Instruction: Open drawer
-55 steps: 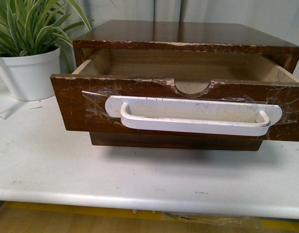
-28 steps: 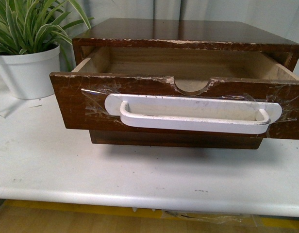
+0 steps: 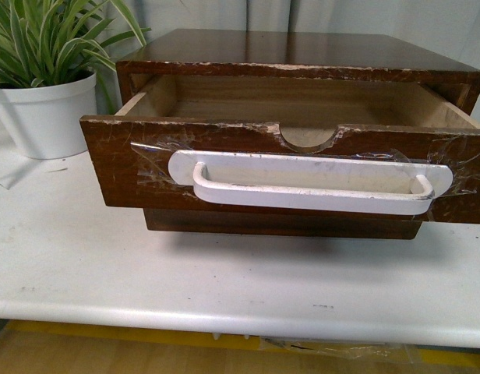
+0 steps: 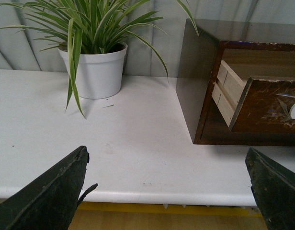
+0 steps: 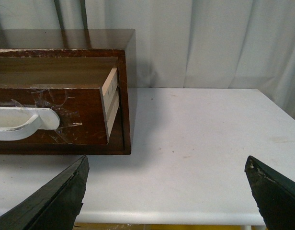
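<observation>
White table (image 3: 224, 273) across the lower half of the front view, faintly speckled and scuffed, rounded front edge running low in the frame; yellowish floor strip (image 3: 107, 343) below it. Pale grey curtain (image 3: 427, 27) hanging in folds along the top of the frame.

Drawer (image 3: 123, 167) in the centre of the front view, pulled well out of its dark-brown cabinet (image 3: 302, 51), pale wood interior exposed. Long white handle (image 3: 302, 187) taped across the front under clear film; semicircular notch in the chipped top rim just above it.

White pot (image 3: 45, 113) with a striped green plant (image 3: 45, 35) at upper left, on the table beside the cabinet, apart from it.

Left gripper (image 4: 166, 187): fingers (image 4: 51, 191) wide apart at the bottom corners of the left wrist view, over the table edge, holding nothing, drawer at the right edge. Right gripper (image 5: 166, 189): fingers (image 5: 274, 191) likewise spread and empty, drawer at left of frame, bare table stretching right to the curtain.
</observation>
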Controlling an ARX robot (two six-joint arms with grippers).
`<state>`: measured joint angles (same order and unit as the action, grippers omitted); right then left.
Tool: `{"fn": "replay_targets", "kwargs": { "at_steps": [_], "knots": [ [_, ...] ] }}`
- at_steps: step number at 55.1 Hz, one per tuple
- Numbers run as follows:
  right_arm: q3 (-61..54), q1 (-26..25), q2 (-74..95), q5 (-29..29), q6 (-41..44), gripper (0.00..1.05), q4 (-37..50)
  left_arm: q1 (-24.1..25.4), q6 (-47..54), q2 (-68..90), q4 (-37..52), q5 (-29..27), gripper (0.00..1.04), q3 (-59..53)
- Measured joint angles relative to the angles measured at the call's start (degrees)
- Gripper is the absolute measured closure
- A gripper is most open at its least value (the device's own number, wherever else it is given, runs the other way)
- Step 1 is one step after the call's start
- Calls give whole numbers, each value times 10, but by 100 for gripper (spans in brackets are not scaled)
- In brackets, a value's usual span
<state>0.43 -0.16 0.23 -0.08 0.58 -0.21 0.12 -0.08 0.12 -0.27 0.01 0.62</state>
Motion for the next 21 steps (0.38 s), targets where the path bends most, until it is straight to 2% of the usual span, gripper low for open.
{"fn": "replay_targets", "kwargs": {
  "at_steps": [21],
  "knots": [
    [0,0,0,0,0,9,0,0,0,0,0,0,6,0]
  ]
}}
